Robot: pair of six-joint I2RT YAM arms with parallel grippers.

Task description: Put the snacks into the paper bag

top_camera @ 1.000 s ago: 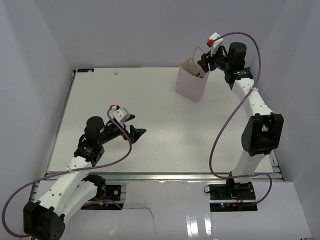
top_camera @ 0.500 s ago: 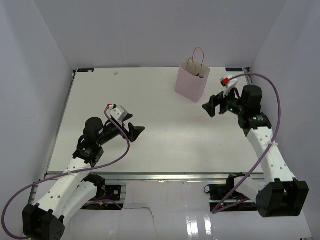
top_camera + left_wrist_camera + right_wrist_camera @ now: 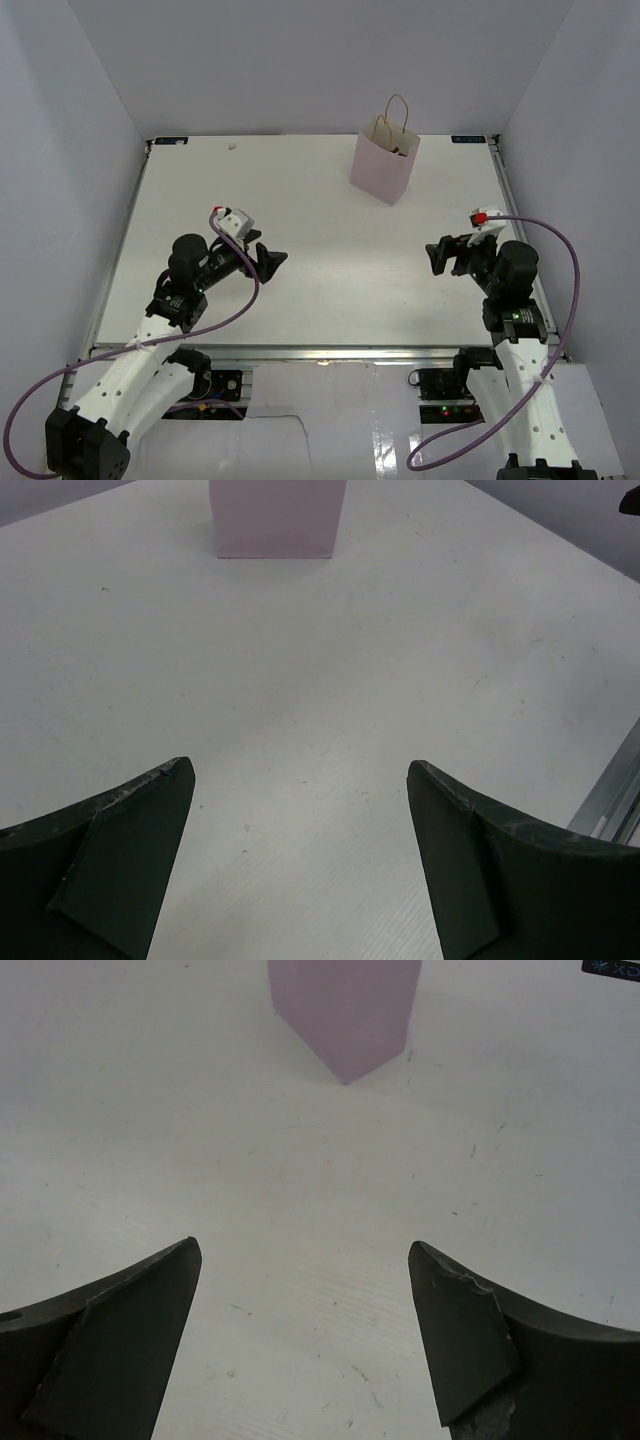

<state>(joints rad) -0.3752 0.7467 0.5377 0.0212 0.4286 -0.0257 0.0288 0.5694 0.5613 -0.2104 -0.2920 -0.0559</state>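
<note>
At the far side of the table (image 3: 300, 200), right of centre, the pale pink paper bag (image 3: 381, 168) stands upright with its cord handles (image 3: 399, 108) raised. A dark shape sits at its mouth, probably a snack (image 3: 399, 150), though it is too small to tell. The packing looks done, so the sound move is to keep both arms low and wide of the handles. The left gripper (image 3: 268, 259) and right gripper (image 3: 437, 258) hang released, holding nothing, well apart from the bag. The surface is white and matte, with plain pale walls (image 3: 300, 60) around it.

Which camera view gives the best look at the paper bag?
The top external view: the paper bag appears whole there, upright, with its open top visible. The two wrist views show only its lower part, cut off by the frame's top edge.
</note>
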